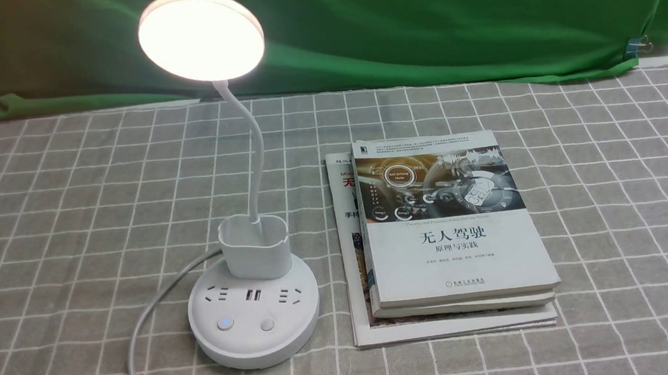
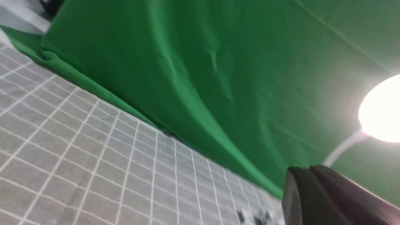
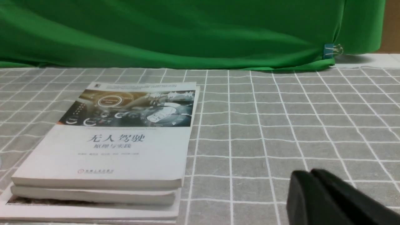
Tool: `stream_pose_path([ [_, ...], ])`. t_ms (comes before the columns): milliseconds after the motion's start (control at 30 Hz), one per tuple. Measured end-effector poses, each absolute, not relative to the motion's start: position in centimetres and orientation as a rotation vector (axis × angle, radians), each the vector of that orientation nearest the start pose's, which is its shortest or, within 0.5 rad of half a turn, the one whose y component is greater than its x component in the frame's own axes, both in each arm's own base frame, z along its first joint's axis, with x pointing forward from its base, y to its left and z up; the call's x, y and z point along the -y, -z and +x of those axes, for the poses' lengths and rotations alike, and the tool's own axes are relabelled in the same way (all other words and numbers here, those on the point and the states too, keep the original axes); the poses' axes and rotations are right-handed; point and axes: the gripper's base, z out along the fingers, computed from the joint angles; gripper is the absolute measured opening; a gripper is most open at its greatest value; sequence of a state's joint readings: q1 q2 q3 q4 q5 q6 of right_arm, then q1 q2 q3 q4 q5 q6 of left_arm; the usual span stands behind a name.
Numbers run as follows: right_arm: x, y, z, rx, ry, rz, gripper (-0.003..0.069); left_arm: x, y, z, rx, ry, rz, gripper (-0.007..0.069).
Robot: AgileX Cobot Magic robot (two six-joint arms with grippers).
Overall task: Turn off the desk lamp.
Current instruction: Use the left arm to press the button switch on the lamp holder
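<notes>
The white desk lamp (image 1: 254,313) stands left of centre on the checked cloth. Its round disc head (image 1: 201,35) is lit and glows on its thin bent neck. A small cup holder (image 1: 255,245) sits on the round base with sockets and two buttons (image 1: 225,323). Neither gripper shows in the front view. My left gripper (image 2: 307,170) is shut and empty, up in the air, with the glowing head (image 2: 381,109) ahead of it. My right gripper (image 3: 309,173) is shut and empty, well above the cloth to the right of the books.
A stack of books (image 1: 451,232) lies right of the lamp, also in the right wrist view (image 3: 106,147). The lamp's white cord (image 1: 142,322) trails off the front left. A green backdrop (image 1: 392,22) hangs along the table's far edge, held by a clip (image 1: 639,44).
</notes>
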State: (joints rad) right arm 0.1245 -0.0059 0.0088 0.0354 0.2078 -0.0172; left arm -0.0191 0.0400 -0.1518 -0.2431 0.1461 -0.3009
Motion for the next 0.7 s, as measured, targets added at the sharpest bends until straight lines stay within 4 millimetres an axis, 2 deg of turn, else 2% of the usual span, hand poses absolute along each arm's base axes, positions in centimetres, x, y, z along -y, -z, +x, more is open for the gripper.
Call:
stream_pose_path([
  [67,-0.8,-19.2,5.5,-1.693,-0.112,-0.096,0.0036,0.7,-27.5,5.7,-1.683,0.408,-0.315,0.0001],
  [100,-0.8,-19.2,5.5,-1.693,-0.112,-0.096,0.0036,0.8,-28.5,5.8,-1.722,0.391,-0.296,0.0001],
  [167,-0.8,-19.2,5.5,-1.693,-0.112,-0.096,0.0036,1.0,-29.8,6.9,-1.891,0.350,-0.257,0.0001],
  [233,-0.8,-19.2,5.5,-1.693,-0.112,-0.096,0.0036,1.3,-30.8,8.7,-2.126,0.296,-0.179,0.0001],
  [267,-0.8,-19.2,5.5,-1.693,-0.112,-0.096,0.0036,1.3,-30.6,8.9,-2.153,0.295,-0.181,0.0001],
  [300,-0.8,-19.2,5.5,-1.693,-0.112,-0.096,0.0036,1.5,-30.9,10.4,-2.290,0.255,-0.093,0.0001],
  [433,-0.8,-19.2,5.5,-1.693,-0.112,-0.096,0.0036,1.8,-29.8,14.5,-2.541,0.232,0.045,0.0001],
  [567,-0.8,-19.2,5.5,-1.693,-0.112,-0.096,0.0036,3.1,-28.1,17.9,-2.647,0.246,0.147,0.0001],
  [700,-0.8,-19.2,5.5,-1.693,-0.112,-0.096,0.0036,5.7,-26.6,20.6,-2.725,0.272,0.286,0.0001],
])
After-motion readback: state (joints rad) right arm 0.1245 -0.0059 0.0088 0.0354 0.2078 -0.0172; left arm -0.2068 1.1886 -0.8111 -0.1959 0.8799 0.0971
